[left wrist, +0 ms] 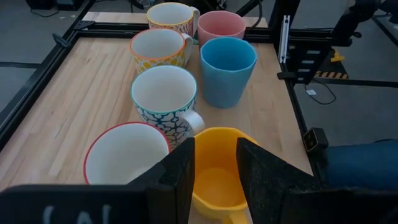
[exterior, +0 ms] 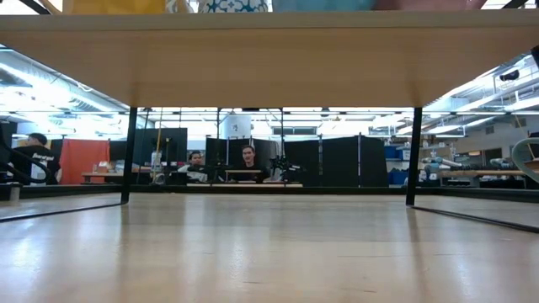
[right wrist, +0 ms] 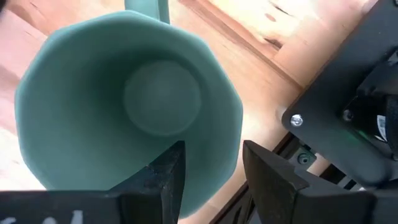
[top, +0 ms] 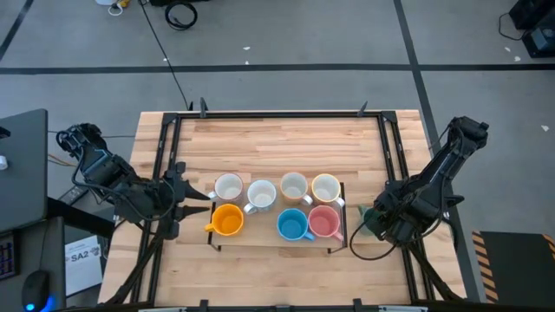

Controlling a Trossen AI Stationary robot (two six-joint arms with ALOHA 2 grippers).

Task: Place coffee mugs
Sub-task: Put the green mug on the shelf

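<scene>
Wooden table (top: 277, 139) bears seven mugs on a rack (top: 277, 236); left gripper (left wrist: 214, 165) hovers part open just short of the orange mug, right gripper (right wrist: 211, 168) straddles the green mug's wall, apparently awaiting the gap

Table (top: 286, 143): pale wood in jointed strips, smooth, satin sheen; black metal frame at its edges.
Orange mug (left wrist: 214, 177), just ahead of the left gripper (left wrist: 214, 163): glazed ceramic, glossy.
Blue mug (left wrist: 227, 70), just beyond it: smooth, matt glaze.
Green mug (right wrist: 124, 106), its wall between the right gripper's (right wrist: 211, 165) fingers: matt, faceted, smooth.
Fingers (right wrist: 165, 171): matt black plastic.
</scene>
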